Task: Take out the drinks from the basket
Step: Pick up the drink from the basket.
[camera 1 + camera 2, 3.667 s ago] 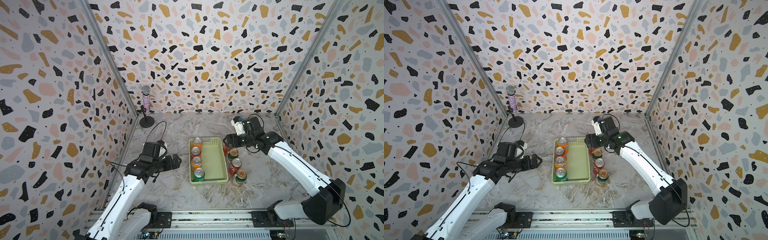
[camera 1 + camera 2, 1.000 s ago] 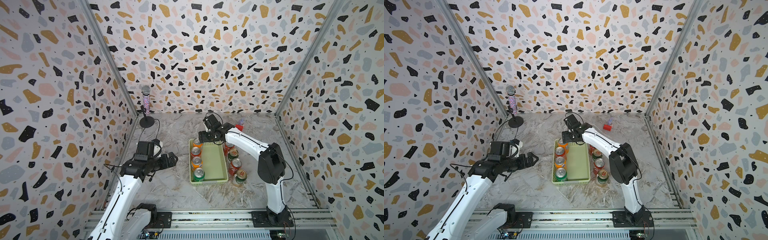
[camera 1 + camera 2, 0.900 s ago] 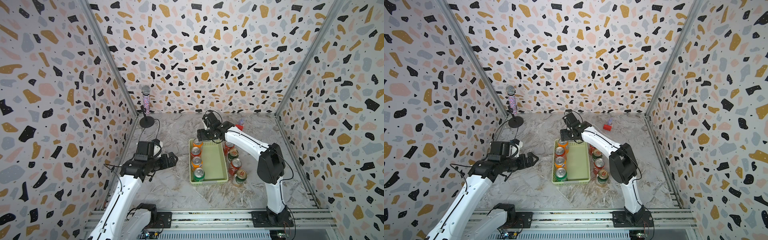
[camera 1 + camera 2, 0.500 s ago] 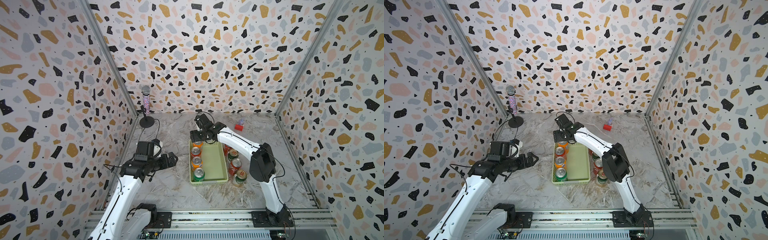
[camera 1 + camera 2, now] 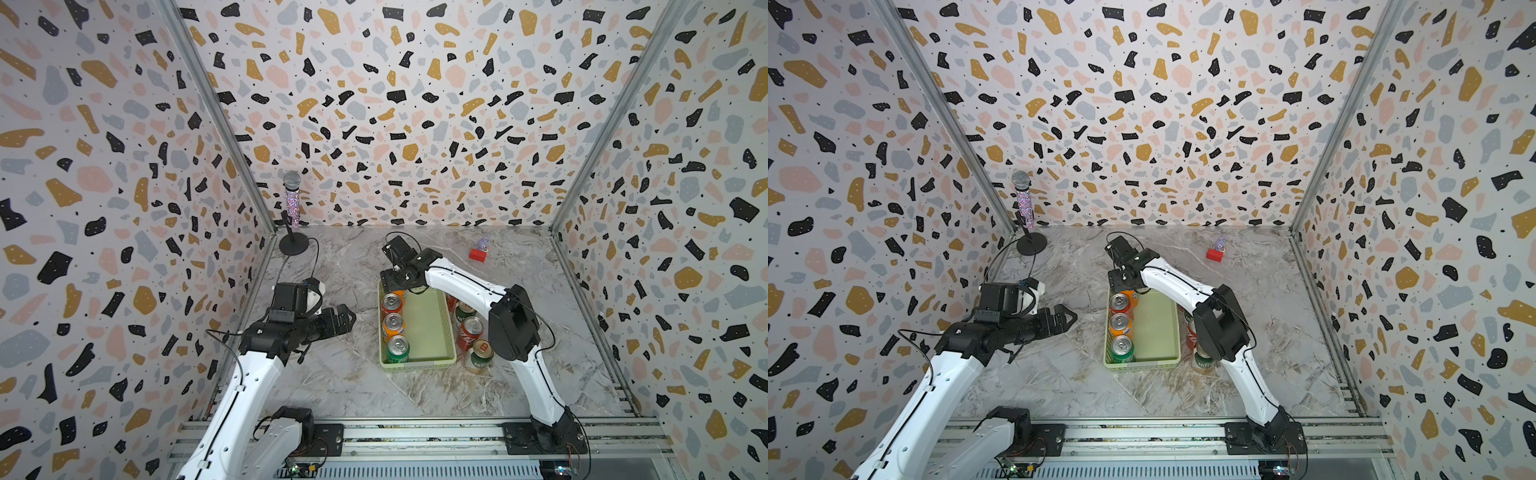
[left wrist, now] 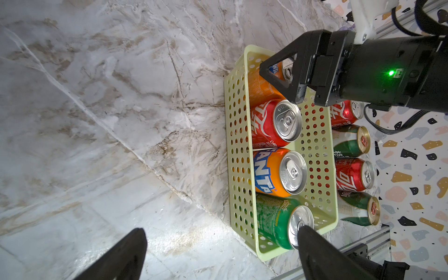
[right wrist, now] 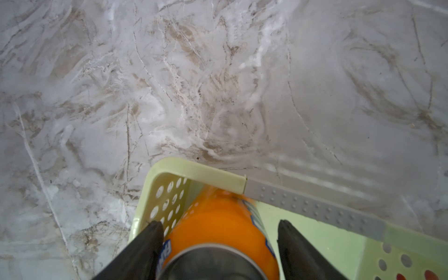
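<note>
Four drinks (image 5: pixel 471 329) stand on the table (image 5: pixel 332 386) beside the basket (image 5: pixel 415 364); four sit inside. My left gripper (image 5: pixel 347 319) hangs wide open, empty. At the far end my right gripper (image 7: pixel 219 221) straddles the orange can (image 6: pixel 260 88); I cannot tell if it grips.

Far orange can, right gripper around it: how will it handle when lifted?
Probably rigid but slick: the orange can looks smooth, so the right gripper may slip. It sits tight in the basket corner, so it could drag that light-looking basket. Tipped, it would likely roll.

Right fingers (image 7: pixel 145 247) point downward, parted; left fingers (image 6: pixel 322 252) spread, held level.
</note>
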### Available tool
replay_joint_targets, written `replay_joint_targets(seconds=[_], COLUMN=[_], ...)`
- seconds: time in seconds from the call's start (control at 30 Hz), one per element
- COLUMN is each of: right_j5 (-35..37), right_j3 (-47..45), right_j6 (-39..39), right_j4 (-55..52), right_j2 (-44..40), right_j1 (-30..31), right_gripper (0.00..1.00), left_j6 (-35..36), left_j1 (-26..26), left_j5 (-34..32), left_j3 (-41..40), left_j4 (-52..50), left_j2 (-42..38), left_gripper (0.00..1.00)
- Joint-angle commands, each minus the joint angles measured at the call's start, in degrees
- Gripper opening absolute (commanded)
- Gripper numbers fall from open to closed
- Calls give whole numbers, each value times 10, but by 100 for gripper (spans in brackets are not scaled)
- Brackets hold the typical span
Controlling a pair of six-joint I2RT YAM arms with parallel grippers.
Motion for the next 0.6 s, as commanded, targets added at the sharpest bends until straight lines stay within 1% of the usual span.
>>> replay_joint_targets(seconds=[0.0, 0.43, 0.57], right_j5=[17, 33, 28], right_j3=[18, -20, -25], right_j6=[5, 13, 12], right_j4=[-35, -48, -45], right_j2=[-9, -22, -24], right_j1=[2, 3, 3], right_gripper=[77, 75, 71], left_j6=[3, 2, 3], left_j1=[4, 4, 4], left_j5=[11, 11, 11], left_j3=[-2, -3, -2], left_j4=[16, 16, 16], left_j2=[-7, -6, -7], left_gripper=[100, 100, 100])
